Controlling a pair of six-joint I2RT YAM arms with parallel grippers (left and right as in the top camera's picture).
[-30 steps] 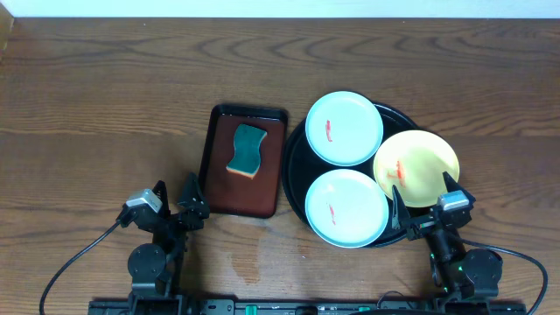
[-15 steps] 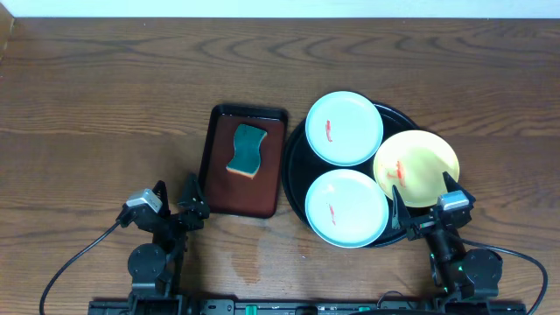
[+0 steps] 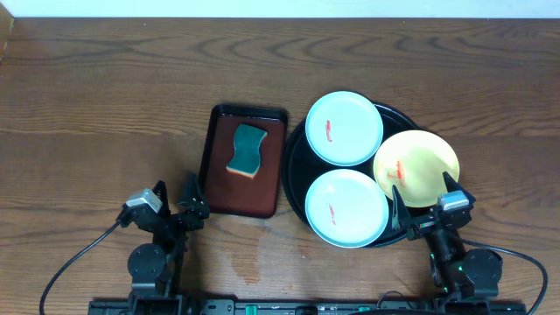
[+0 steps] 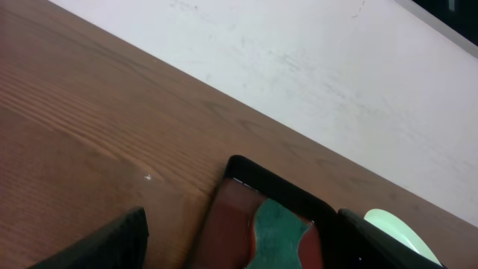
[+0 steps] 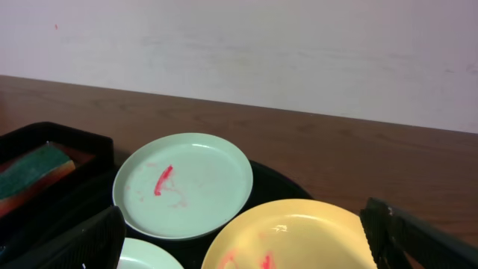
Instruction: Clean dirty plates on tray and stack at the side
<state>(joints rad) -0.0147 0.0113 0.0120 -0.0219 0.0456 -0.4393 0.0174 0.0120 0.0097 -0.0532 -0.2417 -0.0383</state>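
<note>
The round black tray (image 3: 296, 144) holds three plates, each with a red smear: a pale bluish-white plate (image 3: 344, 128) at the back, another (image 3: 346, 207) at the front, and a yellow plate (image 3: 416, 168) at the right. My left gripper (image 3: 173, 203) is open and empty at the table's front left, near the red-brown tray. My right gripper (image 3: 423, 207) is open and empty, just in front of the yellow plate. The right wrist view shows the back plate (image 5: 183, 183), the yellow plate (image 5: 299, 239) and the black tray (image 5: 280, 183).
A rectangular red-brown tray (image 3: 219, 188) left of the black tray holds a green sponge (image 3: 247, 150), also in the left wrist view (image 4: 280, 232). Bare wood tabletop (image 3: 105, 105) spreads to the left and back. A white wall (image 5: 239, 45) lies beyond the table.
</note>
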